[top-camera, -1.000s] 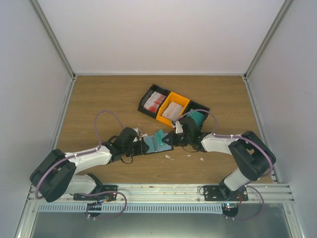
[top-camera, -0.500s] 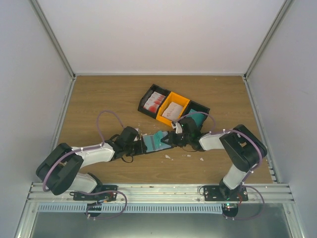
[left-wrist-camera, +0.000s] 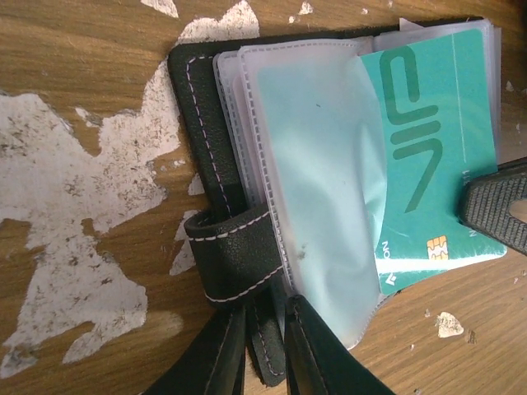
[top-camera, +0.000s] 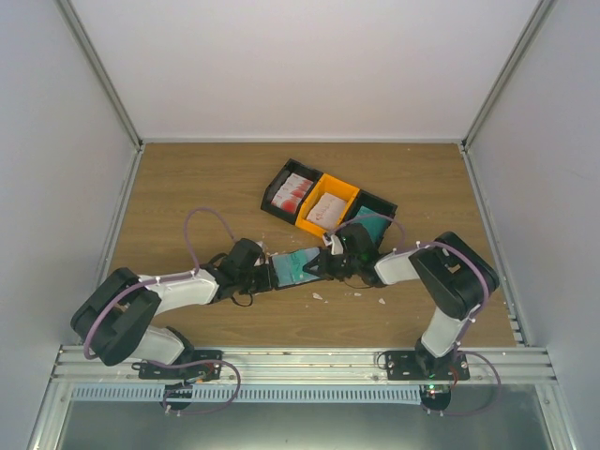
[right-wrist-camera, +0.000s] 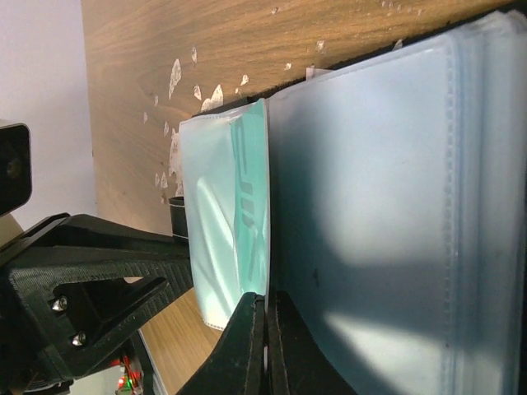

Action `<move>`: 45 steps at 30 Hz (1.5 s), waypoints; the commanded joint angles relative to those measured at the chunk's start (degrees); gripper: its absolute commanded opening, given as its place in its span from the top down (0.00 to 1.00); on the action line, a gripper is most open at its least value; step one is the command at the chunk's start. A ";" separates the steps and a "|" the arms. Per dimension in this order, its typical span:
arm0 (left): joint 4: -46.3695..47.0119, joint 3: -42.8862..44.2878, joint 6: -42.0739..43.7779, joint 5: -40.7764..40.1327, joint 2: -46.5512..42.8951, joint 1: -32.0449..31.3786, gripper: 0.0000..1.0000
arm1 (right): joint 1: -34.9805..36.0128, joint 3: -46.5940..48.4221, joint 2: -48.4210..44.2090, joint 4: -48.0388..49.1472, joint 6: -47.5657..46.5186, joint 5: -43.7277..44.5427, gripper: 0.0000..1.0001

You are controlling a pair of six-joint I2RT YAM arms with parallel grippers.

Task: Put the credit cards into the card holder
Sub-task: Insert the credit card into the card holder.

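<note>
Teal card (left-wrist-camera: 436, 123) partly in holder (left-wrist-camera: 193, 107)

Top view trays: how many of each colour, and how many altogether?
Black trays: 2
Orange tray: 1
Total: 3

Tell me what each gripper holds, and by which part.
Left gripper holds nothing yet, its fingers at the card holder's strap; right gripper pinches the teal card by its edge.
</note>
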 commanded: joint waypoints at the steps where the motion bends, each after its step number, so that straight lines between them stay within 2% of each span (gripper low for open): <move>1: -1.67 0.02 1.34 -1.83 2.38 0.23 0.83 | 0.19 1.09 1.46 -3.47 -3.81 2.55 0.99; 8: -2.59 0.03 1.74 -2.63 2.02 0.64 0.85 | -0.66 3.12 -1.02 -9.63 -9.10 8.64 0.99; 19: -1.79 -0.46 1.86 -1.98 2.34 1.10 0.88 | -0.77 3.87 -0.04 -9.80 -9.43 10.68 1.00; 28: -2.62 0.03 2.48 -2.07 -0.51 1.20 0.88 | -0.91 2.32 -5.11 -5.53 -8.05 10.09 0.99; 34: -2.28 0.17 2.63 -1.44 -2.20 1.29 0.88 | -0.86 1.64 -3.92 -2.29 -6.13 7.18 1.00; 37: -1.80 0.22 2.72 -1.04 -3.03 1.34 0.86 | -0.84 1.53 -3.14 -1.63 -5.98 7.45 1.00; 45: 0.48 0.00 2.66 -1.38 -3.75 2.01 0.73 | -0.69 1.90 0.60 -0.41 -5.00 4.65 0.99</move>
